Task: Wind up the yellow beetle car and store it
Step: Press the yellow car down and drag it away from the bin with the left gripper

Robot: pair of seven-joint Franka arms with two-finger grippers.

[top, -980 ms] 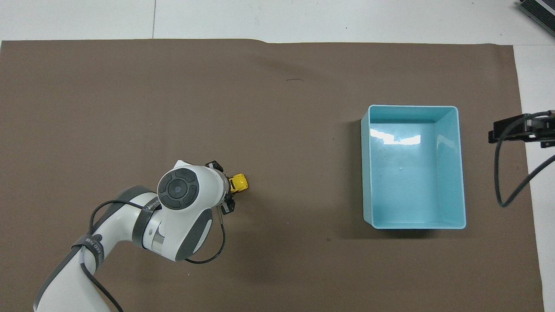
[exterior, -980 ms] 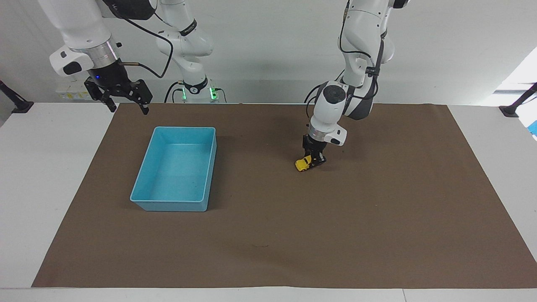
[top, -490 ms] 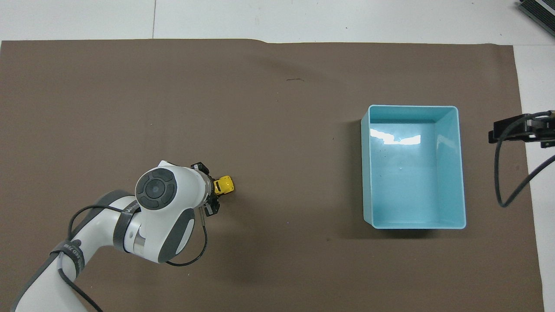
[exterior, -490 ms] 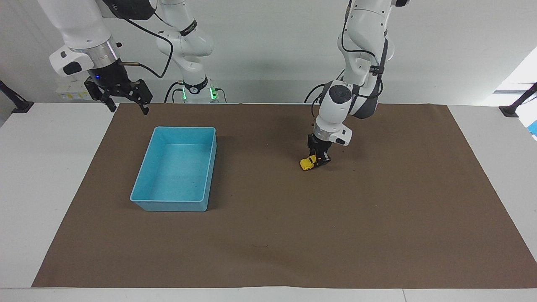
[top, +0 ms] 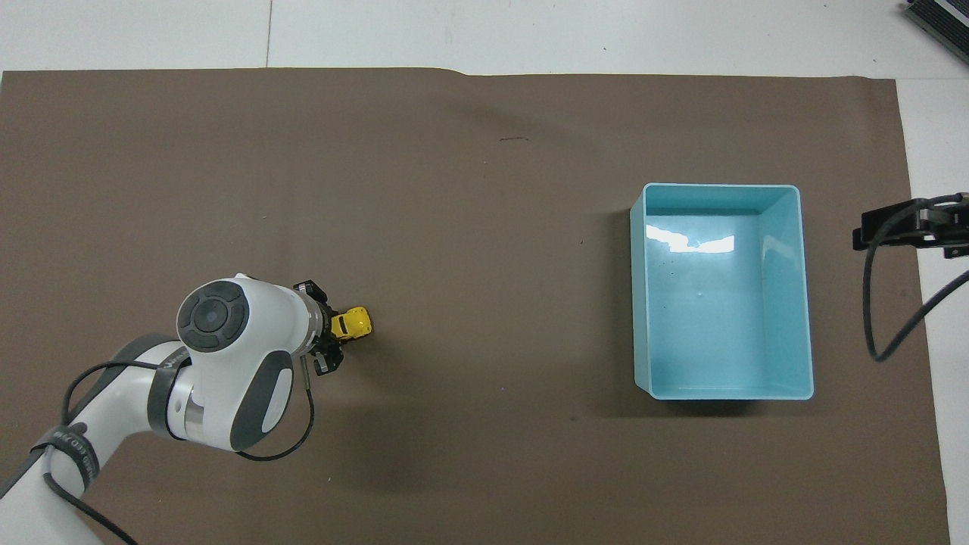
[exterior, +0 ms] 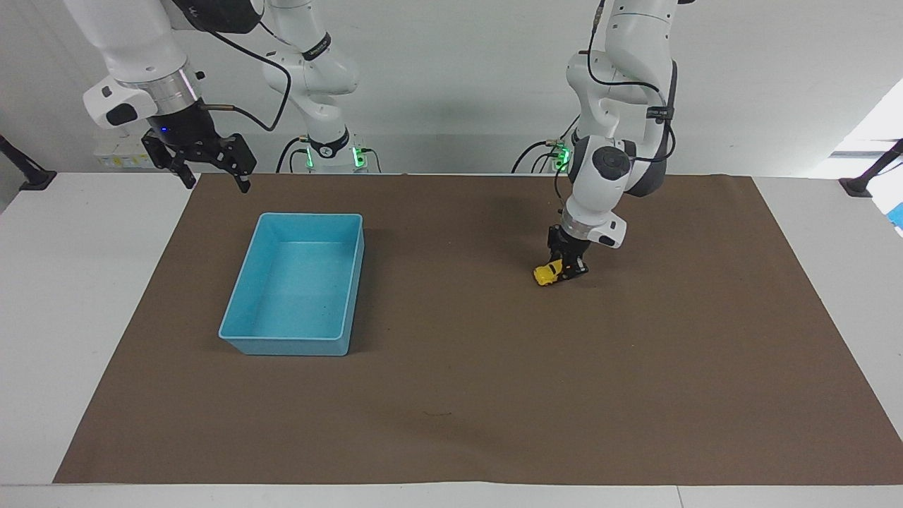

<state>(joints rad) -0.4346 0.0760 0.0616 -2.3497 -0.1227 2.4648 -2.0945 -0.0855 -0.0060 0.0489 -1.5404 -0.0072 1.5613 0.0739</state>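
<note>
Since the job is wind-up then store, reading the layout that way:
car: tiny bright yellow beetle-shaped toy car, low on the brown paper mat, toward the left arm's end of the table. Wheels look down on or just off the mat; can't tell which.
left gripper: left gripper clenched on the car's rear, nose sticking out toward the bin's end. Rear hold with wheels low suits a drag-back wind, my guess.
car vs gripper: car sits between the fingertips, its front half clear of them; the overhead view shows the same, car poking out from under the left gripper.
bin: open light blue plastic rectangular bin, nothing in it, well apart from the car toward the right arm's end. Likely the storage spot.
right gripper: right gripper spread wide, holding nothing, waiting over the mat's edge just past the bin's right long side.
</note>
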